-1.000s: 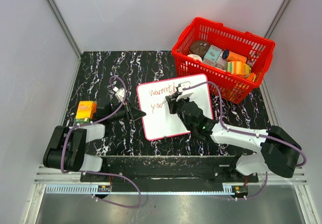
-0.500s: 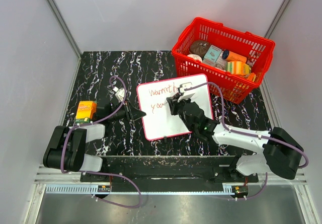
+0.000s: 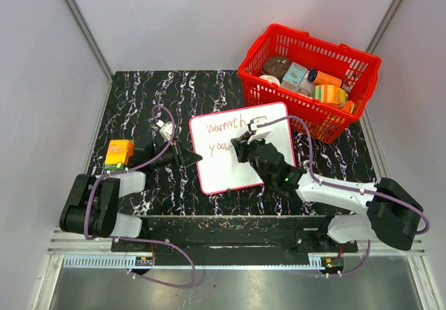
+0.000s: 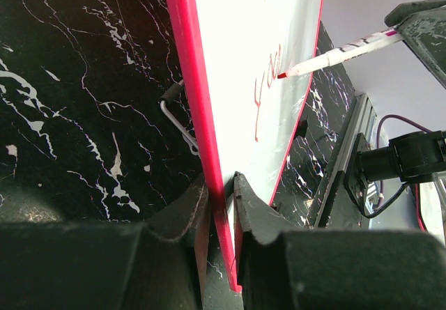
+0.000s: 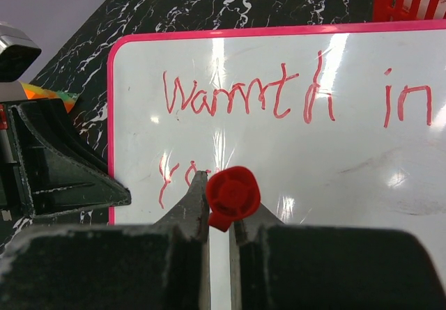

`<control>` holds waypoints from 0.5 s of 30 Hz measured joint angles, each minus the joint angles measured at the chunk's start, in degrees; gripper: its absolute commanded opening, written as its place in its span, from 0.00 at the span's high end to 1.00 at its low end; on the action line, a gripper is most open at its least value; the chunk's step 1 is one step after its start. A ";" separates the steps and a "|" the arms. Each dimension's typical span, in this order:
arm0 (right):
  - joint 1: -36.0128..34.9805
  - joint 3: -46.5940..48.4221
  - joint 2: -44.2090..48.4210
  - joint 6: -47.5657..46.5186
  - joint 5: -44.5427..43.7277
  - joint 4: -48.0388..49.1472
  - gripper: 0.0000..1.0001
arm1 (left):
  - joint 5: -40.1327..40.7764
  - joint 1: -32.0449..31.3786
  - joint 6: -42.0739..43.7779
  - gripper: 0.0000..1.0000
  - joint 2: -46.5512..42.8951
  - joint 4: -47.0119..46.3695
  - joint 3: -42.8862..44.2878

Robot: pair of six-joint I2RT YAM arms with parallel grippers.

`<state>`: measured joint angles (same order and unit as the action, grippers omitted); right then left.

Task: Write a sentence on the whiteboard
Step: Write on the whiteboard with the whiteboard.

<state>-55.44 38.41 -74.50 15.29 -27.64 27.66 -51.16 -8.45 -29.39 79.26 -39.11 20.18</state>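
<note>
The whiteboard (image 3: 233,171) lies mid-table, white with a thin red frame. My left gripper (image 3: 189,158) is shut on its left edge; the left wrist view shows the red frame (image 4: 198,101) pinched between both fingers (image 4: 221,184). My right gripper (image 3: 242,143) hovers over the board, shut on a red-capped marker (image 5: 233,195). The marker (image 4: 338,49) has its tip touching the board at the second line. The sentence (image 5: 251,97) reads "Warmth in" on top, with "yo" (image 5: 174,174) showing below it beside the fingers.
A red basket (image 3: 362,70) of groceries stands at the back right, close to the board's far corner. An orange box (image 3: 118,153) sits at the left. A bent wire piece (image 4: 174,111) lies beside the board. The aluminium rail runs along the near edge.
The right gripper has crept a little to the right along the second line with the marker, adding red strokes after "yo". The left gripper and the board have stayed still.
</note>
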 measured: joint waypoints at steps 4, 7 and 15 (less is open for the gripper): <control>0.00 -0.63 0.98 0.07 0.31 -0.70 1.00 | -0.04 0.00 0.00 1.00 0.00 0.00 0.02; 0.04 -1.97 2.89 0.02 0.22 -0.90 1.00 | -0.07 -0.07 0.02 1.00 0.00 -0.02 0.04; 1.01 -3.56 5.40 -1.81 -0.44 1.70 1.00 | -0.04 -0.09 0.04 1.00 0.00 -0.02 0.04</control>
<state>-54.43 34.85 -69.10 13.47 -28.08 29.36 -51.20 -8.54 -29.34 79.26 -39.13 20.23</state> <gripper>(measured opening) 0.099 0.197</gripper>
